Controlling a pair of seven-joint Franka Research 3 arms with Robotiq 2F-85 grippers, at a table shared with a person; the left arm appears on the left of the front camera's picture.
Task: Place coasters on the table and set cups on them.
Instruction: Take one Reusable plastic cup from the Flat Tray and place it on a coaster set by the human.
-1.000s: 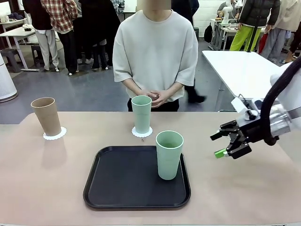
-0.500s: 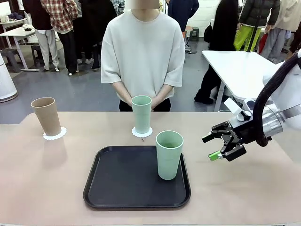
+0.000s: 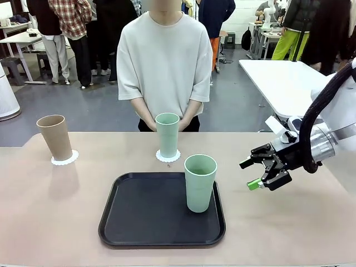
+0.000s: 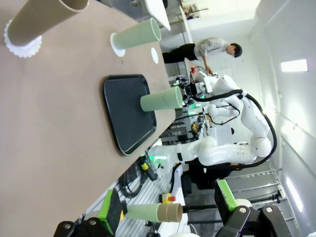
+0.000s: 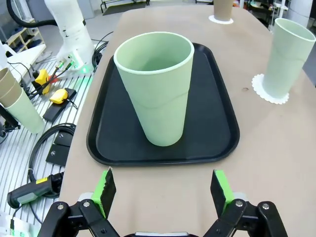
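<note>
On the table [image 3: 289, 222], a tan-brown cup [image 3: 54, 136] stands on a lacy white coaster [image 3: 64, 159] at the far left. A pale green cup [image 3: 167, 133] stands on a second coaster [image 3: 168, 157] in front of the person. Another pale green cup [image 3: 199, 182] stands upright in the right part of the black tray [image 3: 150, 214]. My right gripper [image 3: 249, 173] hovers open to the right of that cup, apart from it. In the right wrist view the cup [image 5: 158, 84] sits ahead of the spread gripper [image 5: 162, 192]. My left gripper [image 4: 168, 207] is open and holds nothing.
A person in a pale shirt [image 3: 164, 61] stands at the table's far edge, hands low behind the middle cup. A white table [image 3: 283, 80] stands at the back right. Bare tabletop lies left of the tray and in front of my right gripper.
My right gripper moved left toward the tray's cup, then held nearly still. The person shifted slightly left and lowered their hands. The cups and coasters stayed put.
</note>
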